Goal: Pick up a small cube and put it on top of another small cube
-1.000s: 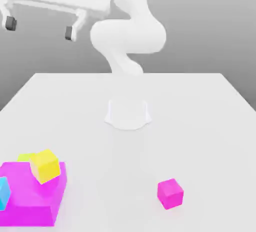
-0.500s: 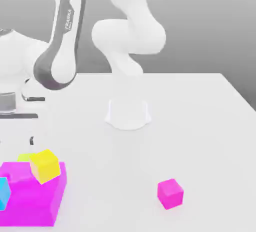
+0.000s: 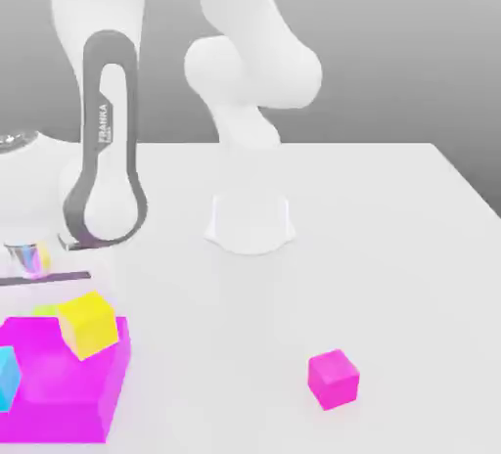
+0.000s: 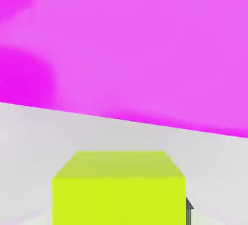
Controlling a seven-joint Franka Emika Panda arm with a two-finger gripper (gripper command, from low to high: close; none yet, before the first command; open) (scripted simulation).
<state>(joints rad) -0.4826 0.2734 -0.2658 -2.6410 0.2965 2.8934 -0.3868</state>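
We see the jaws pinching the lime cube (image 4: 119, 187): rigid, light, plain matte; flat opposite sides suit gripping.

"franka" runs in white down the arm's dark grey band (image 3: 103, 121).

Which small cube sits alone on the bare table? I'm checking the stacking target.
The small magenta-pink cube; the yellow cube and cyan cube rest on the large magenta block.
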